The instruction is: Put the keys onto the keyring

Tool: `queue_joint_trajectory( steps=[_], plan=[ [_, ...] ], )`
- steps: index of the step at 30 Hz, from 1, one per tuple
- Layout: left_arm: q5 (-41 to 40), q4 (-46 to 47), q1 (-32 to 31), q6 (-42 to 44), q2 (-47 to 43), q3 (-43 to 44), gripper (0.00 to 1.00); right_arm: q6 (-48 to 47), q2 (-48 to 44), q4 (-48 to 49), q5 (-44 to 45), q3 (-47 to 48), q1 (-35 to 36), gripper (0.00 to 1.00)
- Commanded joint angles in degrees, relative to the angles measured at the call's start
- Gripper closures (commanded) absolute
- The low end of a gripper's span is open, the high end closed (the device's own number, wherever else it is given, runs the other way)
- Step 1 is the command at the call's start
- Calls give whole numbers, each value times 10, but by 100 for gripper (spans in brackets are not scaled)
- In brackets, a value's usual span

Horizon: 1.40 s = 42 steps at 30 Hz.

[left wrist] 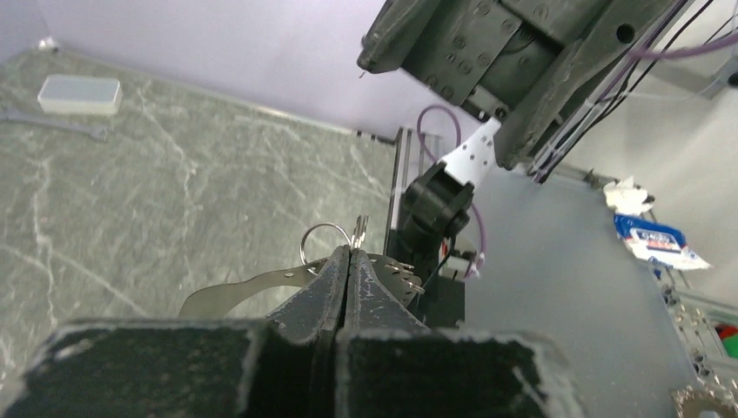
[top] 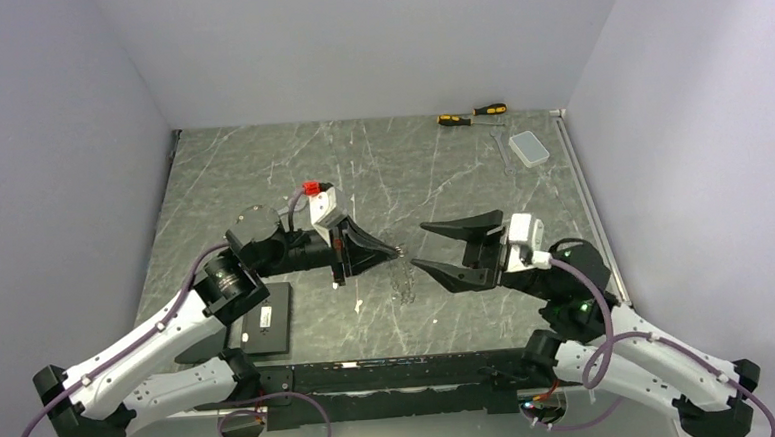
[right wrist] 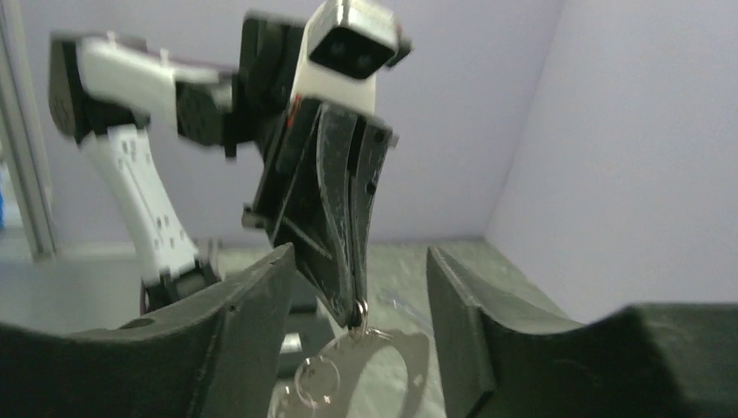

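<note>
My left gripper (top: 390, 248) is shut, pinching the keyring by a small silver split ring (left wrist: 324, 239) at its fingertips (left wrist: 350, 251). The keyring (left wrist: 252, 283) is a thin grey metal band with small holes, and it hangs below the closed jaws. In the right wrist view the left gripper (right wrist: 344, 226) points down with the keyring (right wrist: 416, 353) and a small silver ring (right wrist: 318, 379) dangling under it. My right gripper (top: 420, 246) is open and empty, its fingers either side of the left fingertips (right wrist: 358, 261). The green-headed key is out of view.
Two yellow-and-black screwdrivers (top: 473, 114), a silver wrench (top: 501, 147) and a pale lidded box (top: 530, 148) lie at the back right. A flat black box (top: 269, 320) sits by the left arm. A metal rail (top: 588, 198) runs along the table's right edge.
</note>
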Motion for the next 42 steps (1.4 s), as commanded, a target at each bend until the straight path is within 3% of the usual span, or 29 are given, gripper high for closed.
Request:
queue_joint_trajectory(
  steps=[1,4,8,36,42],
  plan=[
    [0,-107,-2,52,-3,57,100,-120,21,-309,-62,91,2,43],
    [10,-136,-2,65,6,70,100,-154,67,-433,-93,148,2,45],
    [12,-171,-2,79,21,91,100,-179,94,-489,-106,181,2,51],
    [51,-186,-2,81,50,90,100,-163,98,-398,-63,148,2,64],
    [57,-180,-2,80,53,88,100,-158,103,-382,-64,143,2,71]
  ],
)
